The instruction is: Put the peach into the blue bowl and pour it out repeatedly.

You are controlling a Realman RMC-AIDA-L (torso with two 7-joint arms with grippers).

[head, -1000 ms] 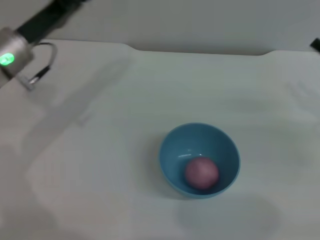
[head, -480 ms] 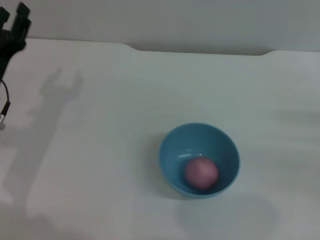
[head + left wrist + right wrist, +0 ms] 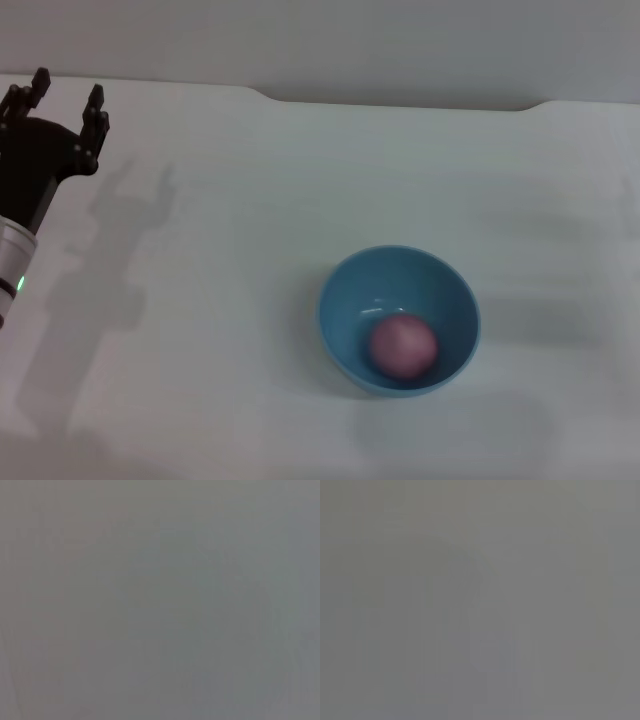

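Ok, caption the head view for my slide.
Peach resting inside the blue bowl on the white table; open left gripper at the far left edge, holding nothing.

Blue bowl: smooth, glossy finish, plastic-looking, with 1 faint highlight streak on the plain inner wall.
Peach: matte pink surface, softly mottled, no shine.
Table: pale, smooth, matte top with no visible grain or weave.
Left gripper: matte black, plastic-looking body and 2 fingers; the arm section behind it is a satin silver-grey, metal-looking sleeve.
Both wrist views: an even grey field, no surface texture readable.
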